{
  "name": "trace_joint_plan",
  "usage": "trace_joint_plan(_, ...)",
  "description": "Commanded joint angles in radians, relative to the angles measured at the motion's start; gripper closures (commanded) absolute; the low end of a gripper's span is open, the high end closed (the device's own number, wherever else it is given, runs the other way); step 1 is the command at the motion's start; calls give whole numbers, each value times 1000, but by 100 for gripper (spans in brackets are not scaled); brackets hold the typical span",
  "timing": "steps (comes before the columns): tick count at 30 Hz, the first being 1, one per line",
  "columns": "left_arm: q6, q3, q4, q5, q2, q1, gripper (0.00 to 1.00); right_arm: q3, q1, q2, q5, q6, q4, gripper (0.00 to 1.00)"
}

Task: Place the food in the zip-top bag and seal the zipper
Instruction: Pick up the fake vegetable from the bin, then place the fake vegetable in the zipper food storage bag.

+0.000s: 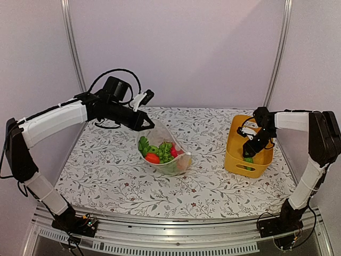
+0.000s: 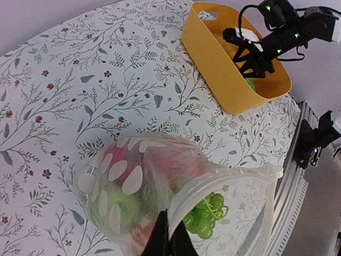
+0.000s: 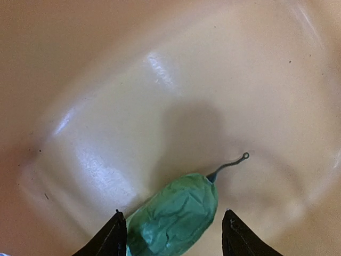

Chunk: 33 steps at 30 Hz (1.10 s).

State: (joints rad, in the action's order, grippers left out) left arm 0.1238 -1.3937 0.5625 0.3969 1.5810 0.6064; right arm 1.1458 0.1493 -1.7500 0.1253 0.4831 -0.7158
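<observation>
Two fingers of the left gripper are pressing together on the rim of the zip-top bag, so we are reading this gripper as clamped on the plastic at the mouth edge. The zipper is too thin for us to be picking out. The bag is resting near the middle of the table, its mouth held up and gaping open. Inside, we are seeing green grapes just behind the rim and a red round fruit. Other red and green pieces are blurring behind the dotted film. The left arm is reaching from the near left corner, its forearm running over the table to the bag's far left rim.

The right gripper is pointing down inside the yellow bin, its fingers spread wide on either side of a green toy piece with a thin stem, lying on the bin floor. We cannot tell whether they are touching it. The right arm is rising from the near right corner and bending over the bin's right wall.

The bin is standing near the table's right edge, well apart from the bag. Bare table is lying between them and on the bag's left and near sides.
</observation>
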Motion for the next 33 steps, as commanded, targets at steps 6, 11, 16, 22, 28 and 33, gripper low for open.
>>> trace_joint_plan(6, 2, 10, -18, 16, -24, -13, 100, 26, -7, -81, -44, -122, 52, 51)
trace_joint_plan(11, 7, 11, -26, 32, -24, -13, 100, 65, -11, -18, -24, -125, 52, 60)
trace_joint_plan(16, 13, 13, -38, 59, -10, -12, 100, 116, -12, 128, 63, -93, 41, 70)
trace_joint_plan(22, 24, 13, -53, 85, 13, -12, 100, 146, -10, 276, 253, -39, 46, 77)
trace_joint_plan(28, 50, 17, -87, 124, 38, -11, 100, 181, 61, 385, 467, -12, 67, 78)
trace_joint_plan(33, 66, 22, -116, 139, 50, -10, 100, 241, 221, 404, 501, 9, 98, 81)
